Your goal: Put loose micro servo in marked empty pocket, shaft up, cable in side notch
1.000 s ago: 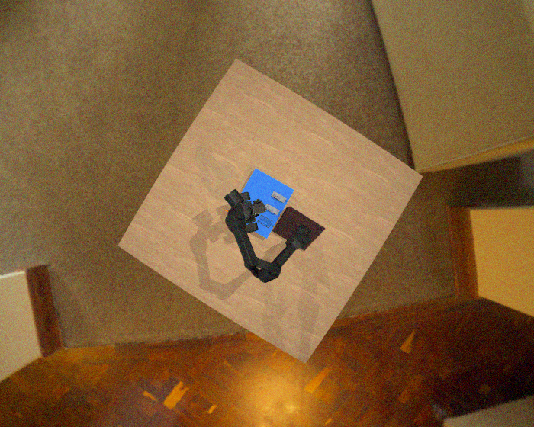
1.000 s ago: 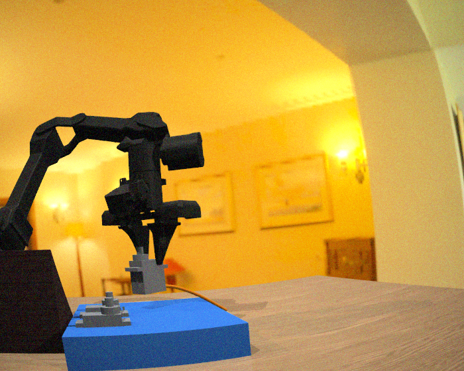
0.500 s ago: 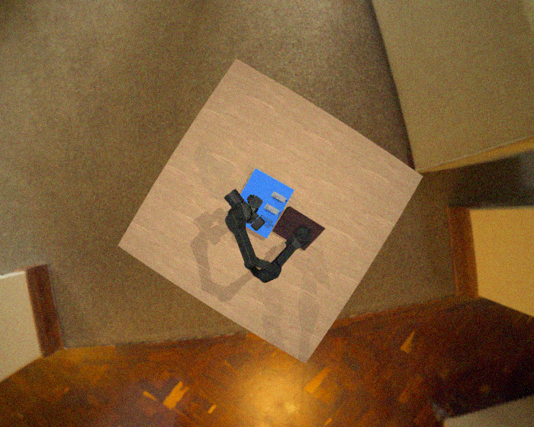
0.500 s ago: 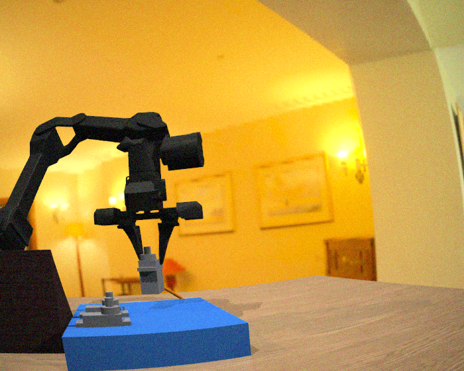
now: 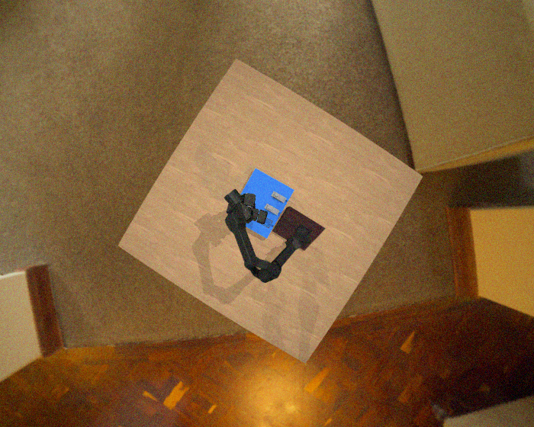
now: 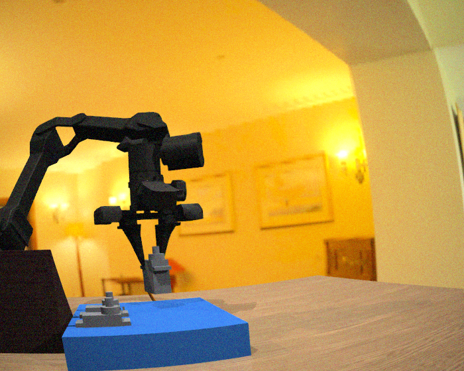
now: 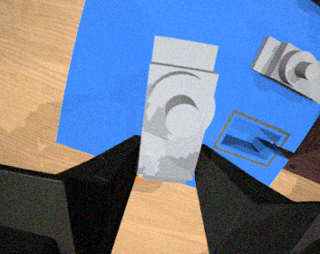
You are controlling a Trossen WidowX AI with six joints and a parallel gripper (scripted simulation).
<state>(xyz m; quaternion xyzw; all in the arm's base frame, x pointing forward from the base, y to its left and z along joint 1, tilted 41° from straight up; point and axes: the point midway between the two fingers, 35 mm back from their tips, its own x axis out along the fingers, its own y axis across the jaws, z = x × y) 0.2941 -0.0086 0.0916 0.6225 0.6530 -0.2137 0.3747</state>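
One grey, boxy micro servo with a round stepped output shaft (image 6: pixel 157 275) (image 7: pixel 177 122) is gripped between the tapered fingers of the black parallel-jaw gripper (image 6: pixel 152 266) (image 7: pixel 168 146), held above the flat blue rectangular deck (image 5: pixel 267 186) (image 6: pixel 156 343) (image 7: pixel 113 68), shaft upward. A thin orange-brown cable (image 6: pixel 151 296) hangs beneath it. The grey-outlined rectangular pocket (image 5: pixel 269 223) (image 7: pixel 218 135) lies unfilled in the deck, to one side of the servo in the wrist view. Two grey seated servos (image 5: pixel 278 197) (image 6: pixel 106 318) (image 7: pixel 292 68) stand farther along the deck, near the dark brown block (image 5: pixel 287 218) (image 6: pixel 20 299) (image 7: pixel 315 150) under the arm.
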